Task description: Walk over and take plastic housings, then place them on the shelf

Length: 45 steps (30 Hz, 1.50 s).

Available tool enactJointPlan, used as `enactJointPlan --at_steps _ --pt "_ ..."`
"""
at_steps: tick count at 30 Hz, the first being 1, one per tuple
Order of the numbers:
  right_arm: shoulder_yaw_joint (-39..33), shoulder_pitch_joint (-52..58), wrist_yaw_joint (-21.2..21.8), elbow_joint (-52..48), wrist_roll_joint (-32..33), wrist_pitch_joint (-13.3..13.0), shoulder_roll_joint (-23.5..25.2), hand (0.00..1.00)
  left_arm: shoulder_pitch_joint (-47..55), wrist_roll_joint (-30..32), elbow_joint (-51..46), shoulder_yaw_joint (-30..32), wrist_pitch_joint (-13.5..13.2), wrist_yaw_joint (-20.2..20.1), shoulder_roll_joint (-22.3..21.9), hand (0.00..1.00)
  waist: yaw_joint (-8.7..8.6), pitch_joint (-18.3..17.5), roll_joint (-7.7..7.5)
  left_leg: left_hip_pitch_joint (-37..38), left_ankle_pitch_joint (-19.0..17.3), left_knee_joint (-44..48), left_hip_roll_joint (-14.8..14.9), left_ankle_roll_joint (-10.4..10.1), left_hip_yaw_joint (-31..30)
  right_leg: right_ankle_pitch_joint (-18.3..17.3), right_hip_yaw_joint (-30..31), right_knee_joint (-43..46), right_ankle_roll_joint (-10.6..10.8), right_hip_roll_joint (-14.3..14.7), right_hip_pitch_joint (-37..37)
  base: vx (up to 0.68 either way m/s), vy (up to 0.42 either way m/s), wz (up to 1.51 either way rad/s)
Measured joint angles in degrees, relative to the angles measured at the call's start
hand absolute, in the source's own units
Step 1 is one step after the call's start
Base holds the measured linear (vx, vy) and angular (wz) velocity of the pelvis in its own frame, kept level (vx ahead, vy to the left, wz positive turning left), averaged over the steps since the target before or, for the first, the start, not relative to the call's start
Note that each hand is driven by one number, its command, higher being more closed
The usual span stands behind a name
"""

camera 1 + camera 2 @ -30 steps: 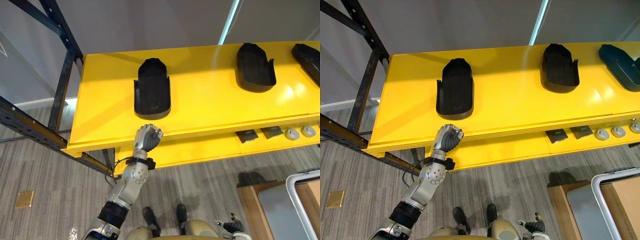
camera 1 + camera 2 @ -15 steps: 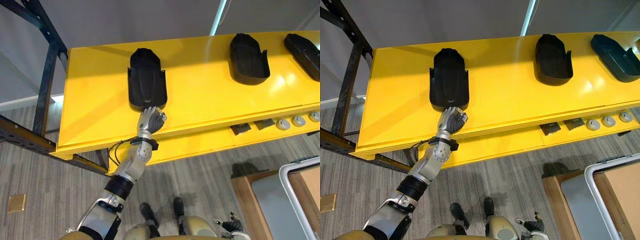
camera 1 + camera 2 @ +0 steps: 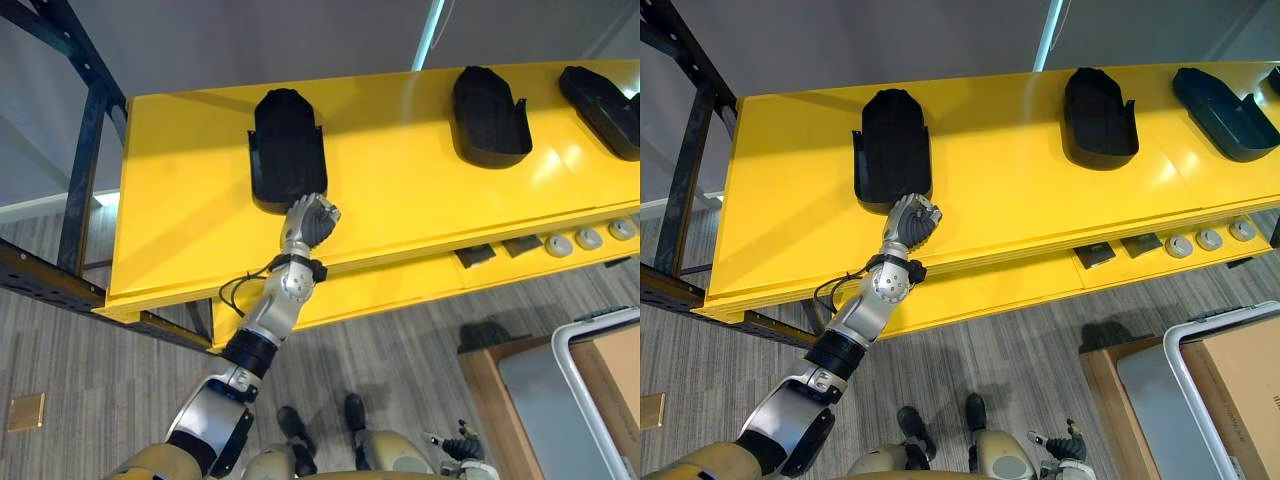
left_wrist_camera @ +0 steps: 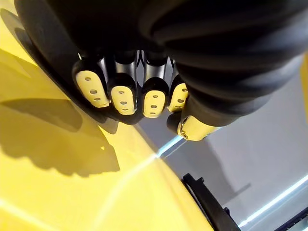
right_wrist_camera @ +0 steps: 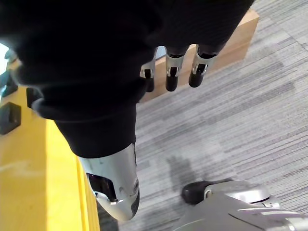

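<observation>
Left hand (image 3: 314, 220) now up on the shelf (image 3: 420, 200), fist at the near end of the housing (image 3: 287, 150)
A second ago the fist sat lower, at the shelf's front edge and short of the housing; since then the arm has stretched up and out, and the view itself has shifted a little. The fingers (image 4: 119, 96) are curled tight and hold nothing, with the knuckles at the housing's near right corner; whether they touch it I cannot tell. The housing lies flat just beyond the hand, its long axis running away from the robot, tapered end far, rounded walled end toward the fist. A second housing (image 3: 489, 103) and a third housing (image 3: 603, 96) lie well off to the hand's right. The right hand (image 5: 172, 72) hangs low over the floor, fingers loose and straight
</observation>
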Motion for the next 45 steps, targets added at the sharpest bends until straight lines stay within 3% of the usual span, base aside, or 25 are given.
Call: enactJointPlan --at_steps 5,10,12,13,15,20,24,28,32,33,36,38,41,45 --pt "-0.04 -0.01 0.05 0.02 0.02 0.08 -0.18 0.0 0.59 -3.42 -8.72 -0.54 -0.81 -0.02 0.11 1.0 0.19 0.42 0.38 0.17 0.2 0.18 -0.24 0.3 -0.72 -0.16 -0.92 -0.02 0.19 -0.28 0.64 0.03 0.006 0.1" --pt "-0.03 -0.01 0.2 0.36 0.14 0.67 -1.05 0.0 2.88 -7.25 -25.28 -0.57 -5.0 -1.25 4.39 1.0 0.52 0.9 1.34 2.57 0.22 -0.82 -1.04 0.34 -2.88 -1.04 -2.57 -0.03 0.08 -0.67 3.53 0.01 0.016 0.16" --pt "-0.03 -0.01 0.37 1.26 0.2 0.91 -1.37 0.0 4.4 -9.27 -32.49 -0.21 -6.68 -1.4 6.65 1.0 1.76 0.98 1.57 3.38 0.6 -1.97 -1.29 0.13 -3.14 -1.18 -2.88 -0.01 -0.04 -0.68 3.92 0.0 -0.001 0.19" --pt "0.0 -0.06 1.2 2.43 0.32 1.16 -1.86 0.0 8.01 -11.36 -39.69 1.97 -9.4 -1.77 9.08 1.0 2.21 0.96 1.66 4.21 1.06 -2.8 -1.54 -0.01 -3.92 -1.61 -3.81 0.02 -0.08 -0.73 4.79 0.01 -0.017 0.2" --pt "-0.03 -0.03 1.29 2.98 0.46 1.3 -1.88 0.0 11.13 -12.56 -43.61 4.97 -11.13 -1.76 9.97 1.0 2.3 0.95 1.7 5.2 1.62 -3.94 -1.87 -0.21 -4.63 -1.97 -4.41 0.05 -0.18 -0.77 5.51 0.02 -0.022 0.24" --pt "-0.18 -0.43 1.31 5.34 0.44 1.32 -2.39 0.0 24.63 -17.51 -49.93 23.97 -14.99 3.2 9.61 1.0 4.55 0.9 1.7 7.73 3.83 -7.62 -2.65 -0.39 -7.35 -2.87 -7.17 -0.15 -0.79 -0.69 7.78 0.03 -0.028 0.28" --pt "-1.97 -0.36 1.29 5.66 1.02 1.35 -2.14 0.0 36.62 -23.01 -49.73 33.12 -15.34 6.96 3.69 1.0 6.27 0.79 1.51 9.47 4.39 -9.29 -2.97 -0.6 -8.77 -3.14 -8.02 -0.52 -0.86 -0.65 9.6 0.04 -0.016 0.2" --pt "-1.88 -0.33 1.19 3.8 2.1 1.3 -1.52 0.0 45.53 -26.11 -46.11 36.93 -15.18 9.2 -0.82 1.0 7.79 0.07 0.55 10.07 4.01 -9.71 -2.93 -0.85 -9.09 -3.15 -8.51 -0.66 -0.85 -0.7 10.51 0.0 -0.001 0.11" --pt "0.19 -0.43 1.1 -0.52 2.15 1.54 0.35 0.0 50.75 -29.54 -33.57 40.31 -10.56 8.11 -4.18 1.0 8.28 -1.44 -1.05 10.06 2.24 -8.04 -2.67 -0.13 -7.61 -3.91 -8.86 -0.44 -0.52 -1.11 11.45 -0.04 0.0 -0.07" --pt "1.11 -0.38 1.11 -1.53 2.14 1.66 0.95 0.0 51.45 -29.54 -29.39 40.62 -8.66 7.26 -5.15 0.0 8.2 -2.0 -1.21 9.74 1.38 -6.66 -2.35 -0.18 -6.86 -4.05 -8.88 -0.2 -0.49 -1.25 11.49 0.0 -0.002 -0.09" --pt "1.26 -0.39 1.11 -2.45 2.14 2.1 1.85 0.0 51.91 -29.29 -21.99 40.61 -6.12 4.83 -7.01 0.0 8.19 -2.55 -1.27 9.12 -0.52 -3.61 -1.71 -0.04 -5.44 -4.3 -8.95 0.03 -0.33 -1.58 11.93 0.01 0.002 -0.02" --pt "1.25 -0.33 1.09 -3.39 2.15 2.81 2.46 0.0 51.32 -29.1 -12.18 40.98 -4.98 3.2 -7.77 0.0 8.2 -2.89 -1.16 8.77 -1.71 -1.7 -1.44 0.17 -4.85 -5.04 -8.97 1.01 0.15 -1.98 11.85 0.03 0.02 -0.01" --pt "1.06 0.15 1.06 -4.3 2.22 2.9 2.97 0.0 49.54 -29.08 1.77 43.17 -3.67 2.34 -7.81 0.0 8.03 -3.24 -1.3 9.64 -2.15 -1.92 -1.97 0.26 -5.23 -6.63 -9.07 3.06 0.62 -2.65 11.72 0.06 0.032 0.02" --pt "-0.06 0.21 0.95 -4.28 2.61 2.89 3.09 0.0 48.72 -27.75 11.82 44.29 -2.28 0.07 -7.94 0.0 8.18 -3.96 -1.02 10.29 -2.25 -2.83 -2.69 0.03 -5.03 -7.04 -9.03 3.25 0.97 -3.13 11.69 0.08 0.037 -0.03"
